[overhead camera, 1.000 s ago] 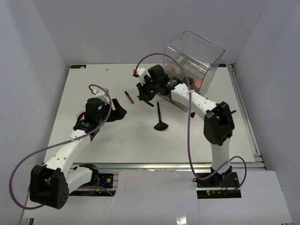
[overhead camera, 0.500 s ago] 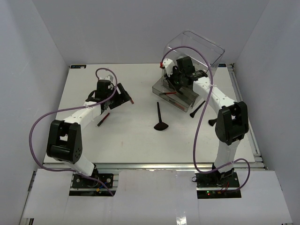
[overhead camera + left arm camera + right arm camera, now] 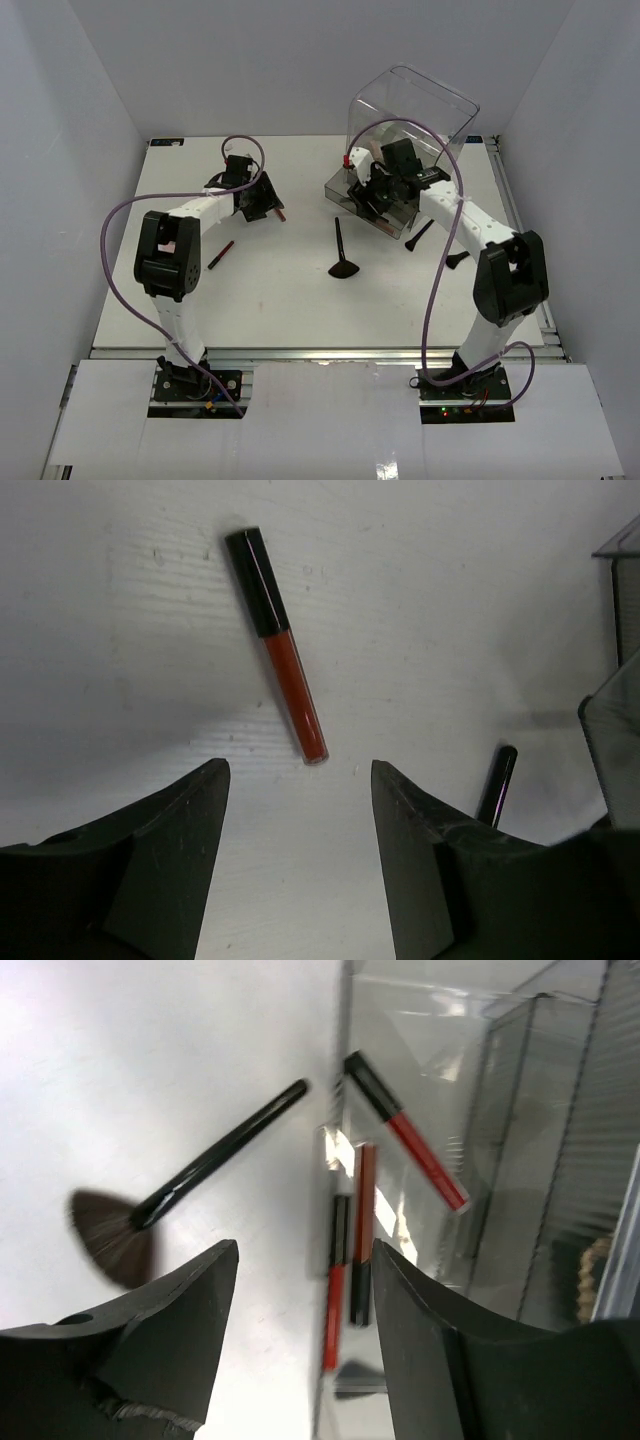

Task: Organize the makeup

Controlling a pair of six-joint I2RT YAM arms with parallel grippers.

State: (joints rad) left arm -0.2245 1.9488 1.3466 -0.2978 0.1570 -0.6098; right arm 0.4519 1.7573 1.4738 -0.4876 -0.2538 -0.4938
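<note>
A dark-red stick with a black cap (image 3: 275, 645) lies on the white table just beyond my left gripper (image 3: 300, 780), whose jaws are open with only bare table between them. From above, that gripper (image 3: 268, 200) is right beside the stick (image 3: 282, 213). My right gripper (image 3: 305, 1260) hangs open over the clear drawer (image 3: 450, 1110), and nothing is between its jaws. Red sticks (image 3: 405, 1140) lie inside the drawer, one (image 3: 362, 1230) just under the fingers. The fan-headed brush (image 3: 190, 1185) rests on the table left of the drawer.
The big clear drawer box (image 3: 410, 125) stands at the back right, with its drawer (image 3: 350, 195) pulled out toward the centre. Another red stick (image 3: 221, 254) lies near the left arm. A black brush (image 3: 421, 232) and a small black item (image 3: 456, 259) lie right of the drawer.
The right gripper travelled from just left of the drawer to over it and opened. The left arm swung far out to the red stick, its jaws narrowing a little.
</note>
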